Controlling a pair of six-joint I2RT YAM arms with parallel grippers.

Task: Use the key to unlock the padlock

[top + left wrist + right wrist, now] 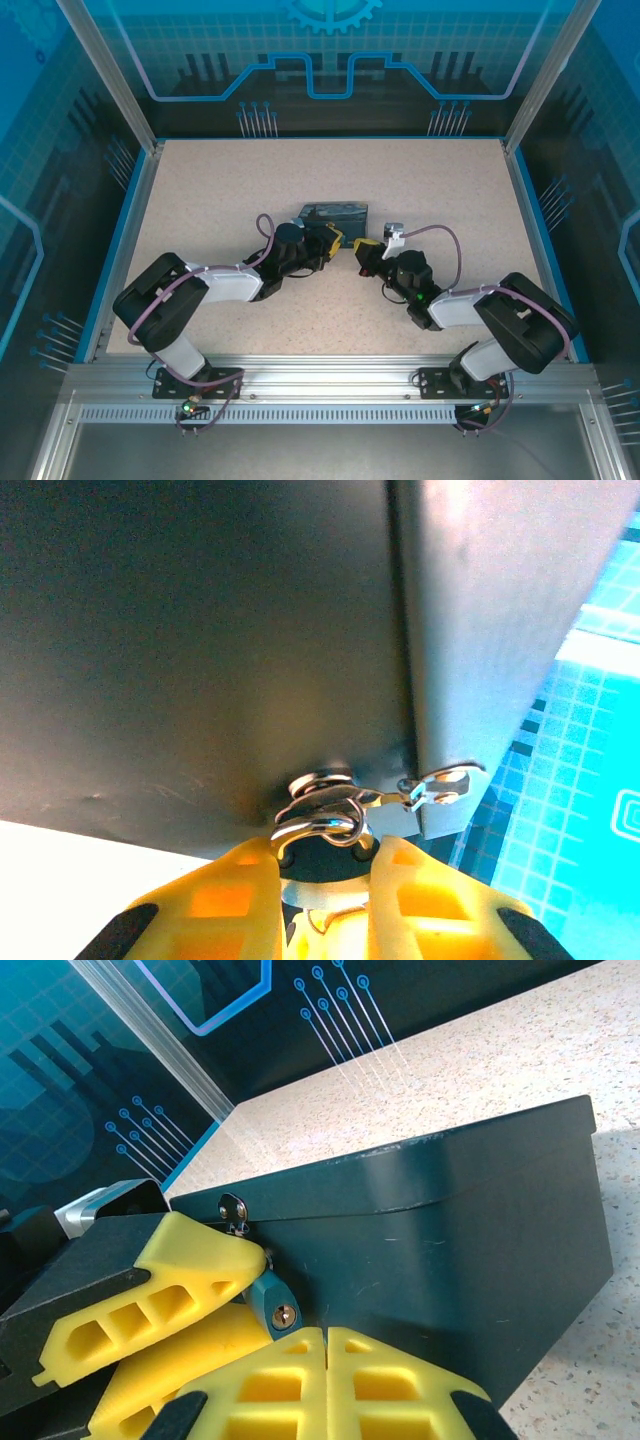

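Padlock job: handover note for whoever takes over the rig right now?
Left gripper: shut on the small teal-blue metal padlock, at the silver latch of the dark rectangular metal box.
Right gripper: shut, tips right by the padlock's keyhole; whether they pinch the thin key is hidden.
Done: padlock steadied, keyhole facing the right gripper, apparently empty.
Left: insert key, turn, open the padlock.

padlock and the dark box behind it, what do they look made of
The padlock looks like metal with a smooth teal coat; its keyhole insert is brass-coloured. The box seems thin painted sheet metal, dark satin, given soft reflections and fine scratches.
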